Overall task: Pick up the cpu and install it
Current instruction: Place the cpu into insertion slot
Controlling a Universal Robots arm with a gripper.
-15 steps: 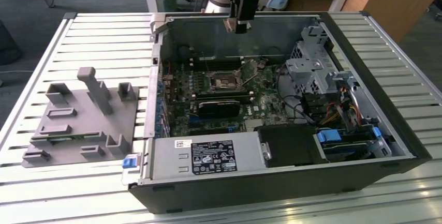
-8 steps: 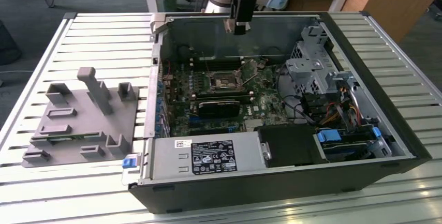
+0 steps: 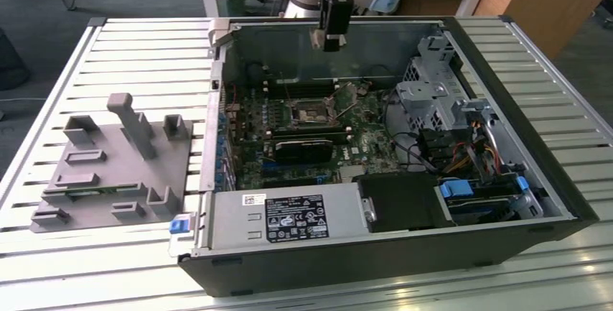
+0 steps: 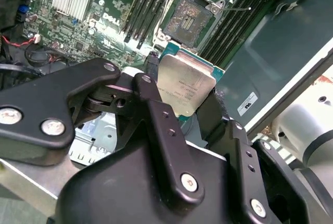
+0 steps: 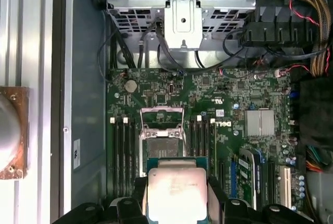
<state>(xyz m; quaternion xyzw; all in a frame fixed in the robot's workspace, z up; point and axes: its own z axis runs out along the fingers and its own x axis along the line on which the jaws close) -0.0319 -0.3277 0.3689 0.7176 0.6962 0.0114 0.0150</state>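
— Orientation of the cpu [image 5: 177, 192]?
— Flat, with its silvery metal top turned toward both wrist cameras and a thin pale-green rim showing round it. It is square, so it has no real long axis. In the first wrist view its edges run roughly parallel to the socket frame.
— And the end effector [image 4: 184, 91]?
— Clenched on the chip. Black fingers [image 4: 152, 68] press two opposite edges, and the other two edges are free.
— Where does that put it?
— Between the fingertips, in the air well above the motherboard [image 5: 239, 94], touching nothing else. The socket [image 5: 162, 140] lies below and just ahead of the end effector (its contact field is uncovered).
— Room around the socket?
— Tight at the sides, where memory slots [image 5: 122, 151] flank it. A finned silver heatsink [image 5: 258, 122] stands further off to one side. A metal drive cage [image 5: 182, 5] lies well beyond the socket.
— From outside?
— In the exterior view the end effector hangs above the open computer case [image 3: 383, 268], which lies on the slatted counter [image 3: 143, 45]. A grey fixture plate [image 3: 105, 174] rests well apart, outside the case.
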